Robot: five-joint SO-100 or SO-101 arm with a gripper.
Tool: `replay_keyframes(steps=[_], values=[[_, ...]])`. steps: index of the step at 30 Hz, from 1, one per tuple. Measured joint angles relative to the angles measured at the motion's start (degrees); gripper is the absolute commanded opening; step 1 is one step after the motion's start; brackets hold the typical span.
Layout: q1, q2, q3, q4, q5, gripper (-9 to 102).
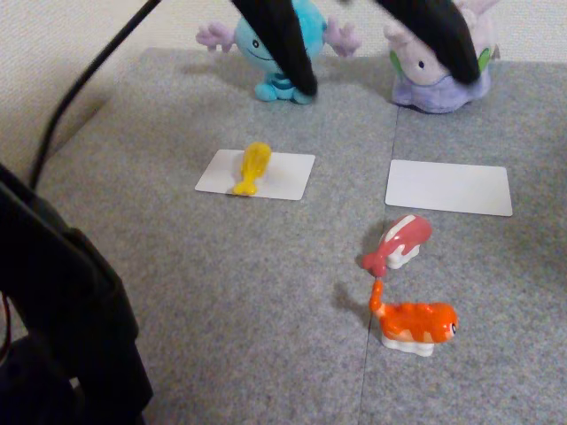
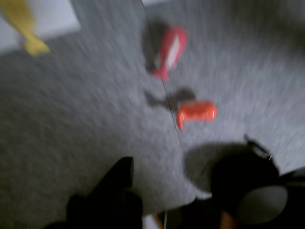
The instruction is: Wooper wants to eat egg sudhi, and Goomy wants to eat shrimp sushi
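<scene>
In the fixed view, Wooper [image 1: 253, 53] sits at the back left and Goomy [image 1: 427, 96] at the back right. The yellow egg sushi [image 1: 253, 166] lies on a white card [image 1: 285, 177] in front of Wooper. The orange shrimp sushi [image 1: 415, 323] stands on the mat at the front right. My gripper [image 1: 385, 81] hangs open above the back of the mat, and its two black fingers partly cover both plushes. The blurred wrist view shows the egg sushi [image 2: 21, 21] at top left, the shrimp sushi [image 2: 196, 110] at centre right, and the open gripper [image 2: 181, 183] below with nothing in it.
A pink-red toy [image 1: 399, 241] lies just behind the shrimp sushi and shows in the wrist view as the pink-red toy [image 2: 169, 50]. A second white card [image 1: 449, 188] lies bare in front of Goomy. The arm's black base [image 1: 62, 319] and a cable [image 1: 89, 75] stand at the left.
</scene>
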Motion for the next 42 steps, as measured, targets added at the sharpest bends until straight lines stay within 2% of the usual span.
replay_keyframes(steps=[3, 7, 13, 17, 29, 42], values=[[4.2, 0.0, 6.5, -1.1, -2.5, 45], [11.8, 0.0, 15.0, -10.2, -2.5, 45], [18.2, 0.0, 27.2, -24.8, 4.7, 45], [17.7, 0.0, 32.2, -32.5, 11.1, 45], [6.5, 0.0, 33.0, -35.2, 24.2, 45], [6.2, -3.6, 33.2, -42.5, 26.6, 45]])
